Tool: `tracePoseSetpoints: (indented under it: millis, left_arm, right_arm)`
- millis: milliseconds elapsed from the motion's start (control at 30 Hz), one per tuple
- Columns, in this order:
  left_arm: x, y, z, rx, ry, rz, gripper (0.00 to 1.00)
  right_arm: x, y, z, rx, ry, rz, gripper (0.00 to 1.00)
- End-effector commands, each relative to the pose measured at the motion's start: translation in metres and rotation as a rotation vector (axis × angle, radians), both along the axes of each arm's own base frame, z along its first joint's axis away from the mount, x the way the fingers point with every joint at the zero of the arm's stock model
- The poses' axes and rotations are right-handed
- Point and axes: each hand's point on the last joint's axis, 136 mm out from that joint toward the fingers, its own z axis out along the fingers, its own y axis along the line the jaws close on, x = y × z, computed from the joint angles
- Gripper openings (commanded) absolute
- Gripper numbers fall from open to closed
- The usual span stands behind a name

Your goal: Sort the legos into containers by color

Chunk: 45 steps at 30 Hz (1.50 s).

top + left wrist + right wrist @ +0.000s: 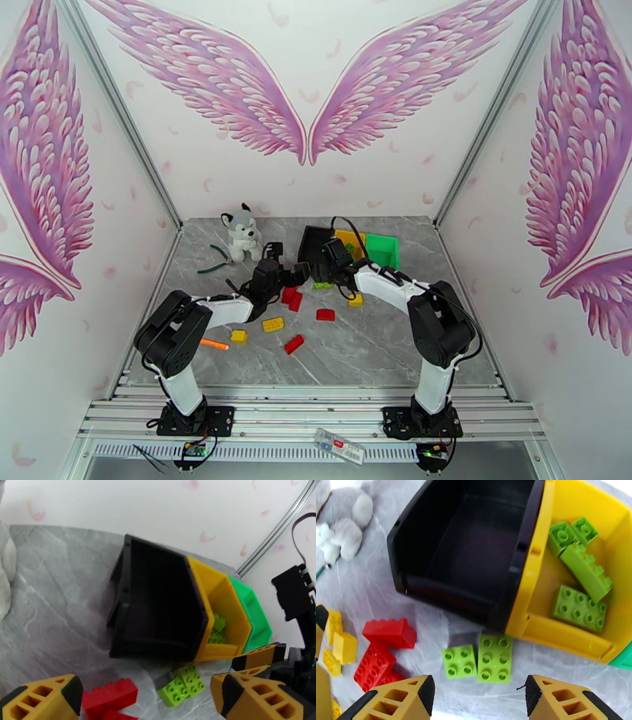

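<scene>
Where the next pick is taken from the table in front of the containers, the right gripper is the better placed of the two. Its fingers are held apart at a moderate gap and nothing is gripped between them. Two light green legos lie flat, studs up, directly ahead of that gap, side by side and touching. They are just short of the front wall of the black bin. The larger brick's long axis runs away from the gripper toward the bin. The fingers would therefore close across its short side, and no wrist rotation is judged necessary.

The left gripper is spread to its widest and is empty. A red brick lies on the table between its fingers. The green pair sits off-centre, close to one fingertip.

Several light green bricks are already lying in the yellow bin. The black bin is seen to be empty. The green bin is joined at the far side of the row.

Because the two bricks touch, it is likely that both are caught or that one is pushed aside. A closure centred on one brick is advised.
</scene>
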Motion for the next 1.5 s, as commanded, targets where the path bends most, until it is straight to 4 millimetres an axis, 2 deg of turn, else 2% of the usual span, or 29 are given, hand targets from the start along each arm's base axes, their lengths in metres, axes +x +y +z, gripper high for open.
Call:
tracePoseSetpoints:
  millis: [0, 300, 700, 900, 1200, 1467]
  left_arm:
    - [-0.009, 0.004, 0.008, -0.025, -0.011, 0.012, 0.99]
    - [-0.026, 0.009, 0.005, -0.003, -0.024, 0.036, 0.99]
    - [-0.029, 0.013, 0.005, 0.001, -0.026, 0.042, 0.99]
    - [-0.029, 0.014, 0.005, 0.009, -0.025, 0.044, 0.99]
    - [-0.027, 0.011, 0.009, 0.016, -0.031, 0.035, 0.99]
    - [-0.023, 0.002, 0.012, 0.025, -0.038, 0.014, 0.99]
  right_arm:
    - [-0.007, -0.011, -0.024, -0.068, 0.037, -0.016, 0.68]
    - [-0.009, -0.012, -0.065, -0.100, 0.092, -0.025, 0.65]
    - [0.005, -0.012, -0.087, -0.154, 0.108, -0.041, 0.59]
    - [0.006, -0.008, -0.088, -0.142, 0.115, -0.035, 0.51]
    - [-0.010, -0.007, -0.081, -0.085, 0.121, -0.016, 0.30]
    - [-0.026, 0.002, -0.054, 0.022, 0.080, 0.054, 0.26]
